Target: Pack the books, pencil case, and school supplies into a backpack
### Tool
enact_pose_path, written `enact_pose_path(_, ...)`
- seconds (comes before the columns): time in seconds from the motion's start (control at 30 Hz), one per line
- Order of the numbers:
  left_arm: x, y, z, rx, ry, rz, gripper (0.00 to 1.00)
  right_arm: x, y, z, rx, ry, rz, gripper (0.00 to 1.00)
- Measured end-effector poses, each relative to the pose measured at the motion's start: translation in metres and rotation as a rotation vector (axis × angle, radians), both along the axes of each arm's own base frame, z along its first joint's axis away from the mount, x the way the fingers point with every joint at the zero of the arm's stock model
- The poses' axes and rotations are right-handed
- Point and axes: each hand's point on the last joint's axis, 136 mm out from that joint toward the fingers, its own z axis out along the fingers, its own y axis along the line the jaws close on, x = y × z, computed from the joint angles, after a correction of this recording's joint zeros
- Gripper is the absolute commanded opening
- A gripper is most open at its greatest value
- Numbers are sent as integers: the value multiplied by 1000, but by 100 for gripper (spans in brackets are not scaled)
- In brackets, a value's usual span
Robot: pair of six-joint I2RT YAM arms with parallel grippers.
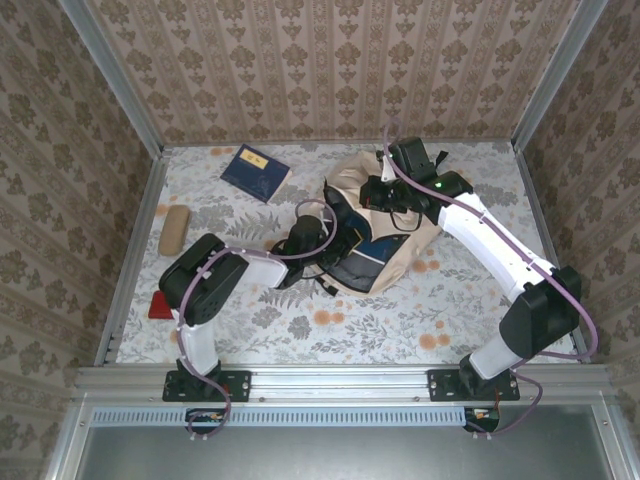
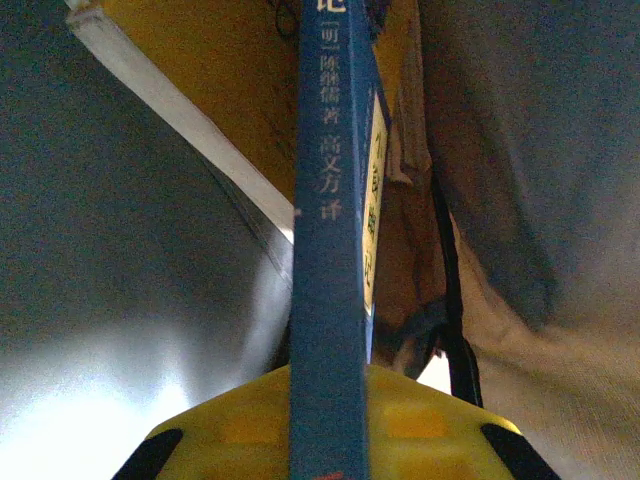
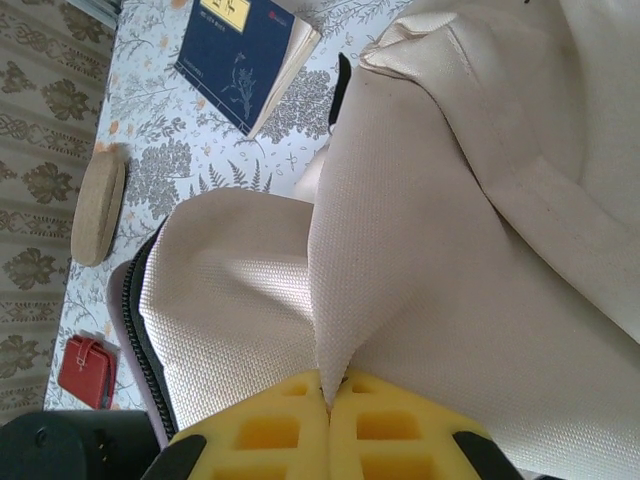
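The beige backpack (image 1: pixel 400 225) lies open in the middle of the table. My left gripper (image 1: pixel 338 238) reaches into its mouth, shut on a navy book (image 2: pixel 330 200) held spine-up between the yellow fingers (image 2: pixel 240 425). Beside it inside the dark lining leans a yellow book (image 2: pixel 200 80). My right gripper (image 3: pixel 328 385) is shut on a pinched fold of the backpack's fabric (image 3: pixel 380 200) and holds the flap up, near the top of the bag (image 1: pixel 380 190). A second navy book (image 1: pixel 255 172) (image 3: pixel 240 60) lies at the back left. The tan pencil case (image 1: pixel 174 230) (image 3: pixel 98 205) rests at the far left.
A small red wallet (image 1: pixel 160 305) (image 3: pixel 85 365) lies by the left edge next to my left arm's elbow. The backpack's black zip (image 3: pixel 140 330) runs along the opening. Metal frame rails (image 1: pixel 130 250) border the floral table.
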Motion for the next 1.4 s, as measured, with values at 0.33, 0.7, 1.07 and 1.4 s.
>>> enact_pose_path(0.33, 18, 16, -21, 89, 35, 82, 60, -1, -4, -5, 3, 10, -7, 7)
enact_pose_path(0.7, -6, 41, -19, 213, 103, 86, 62, -1, -4, -10, 18, 24, -21, 7)
enact_pose_path(1.07, 2, 36, -27, 281, 100, 50, 36, -2, -4, -11, 20, 25, -20, 7)
enact_pose_path(1.4, 41, 3, -8, 239, 39, 46, 28, -6, -7, -13, 20, 26, -23, 7)
